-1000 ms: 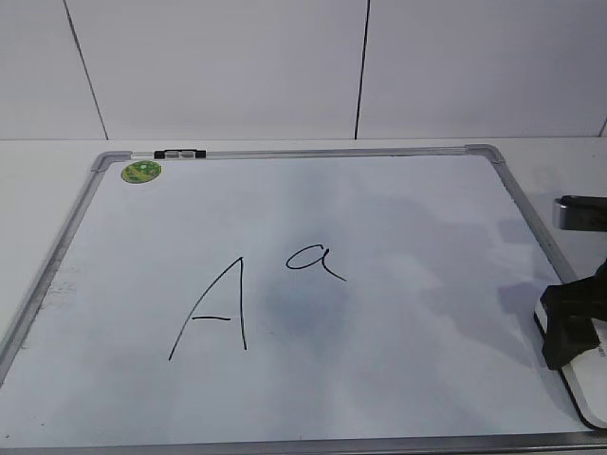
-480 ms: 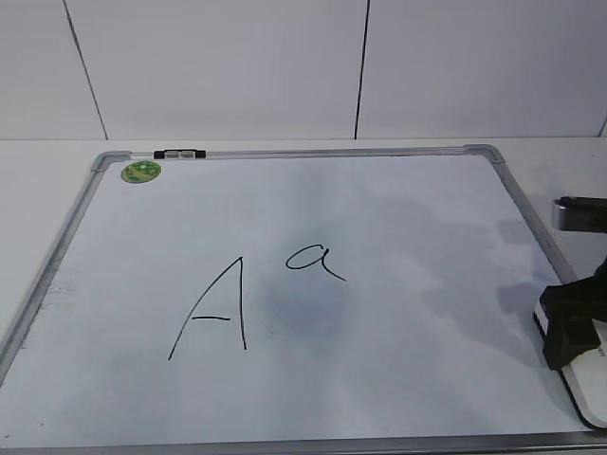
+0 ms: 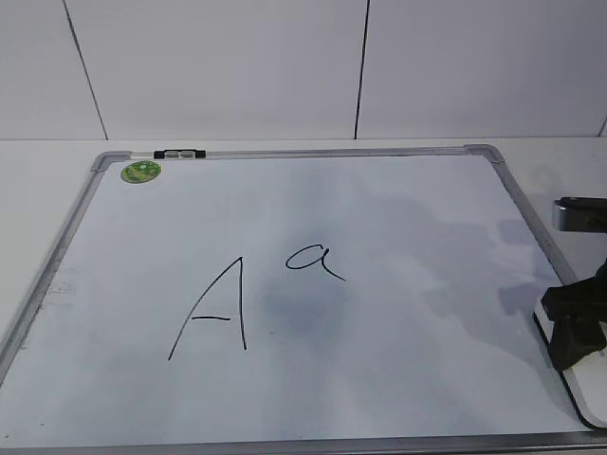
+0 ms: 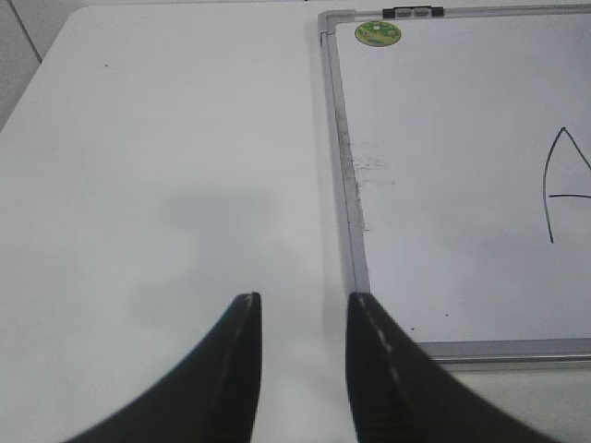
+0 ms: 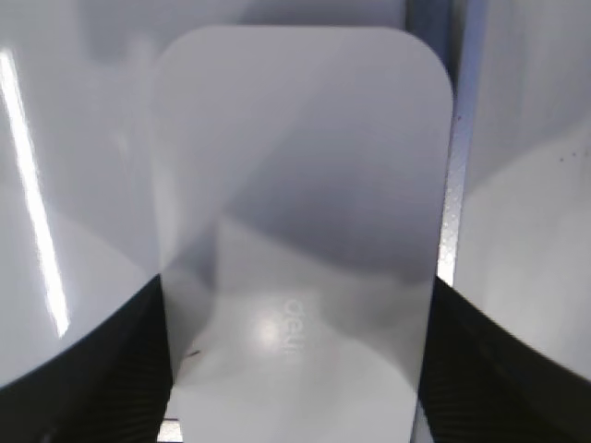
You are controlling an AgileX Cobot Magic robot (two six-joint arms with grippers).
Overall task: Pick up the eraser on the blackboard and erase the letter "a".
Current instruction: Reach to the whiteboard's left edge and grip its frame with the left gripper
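The white glossy eraser [image 5: 300, 185] lies at the right edge of the blackboard [image 3: 408, 227], and its corner shows in the exterior view [image 3: 585, 387]. My right gripper [image 3: 574, 332] is down over it. In the right wrist view its open jaws [image 5: 297, 291] straddle the eraser, one black finger close beside each long side. The letter "a" [image 3: 318, 261] is near the board's middle, well left of the eraser. My left gripper [image 4: 303, 300] is open and empty over the bare table, just left of the board's near left corner [image 4: 355, 277].
A larger capital "A" [image 3: 213, 308] stands left of the "a". A green sticker [image 3: 140, 172] and a small black-and-white marker [image 3: 179, 153] sit at the board's far left corner. A grey part of my right gripper shows at the board's right edge.
My right gripper has sunk a little lower over the eraser and shifted slightly right. The eraser and the letters have not moved.
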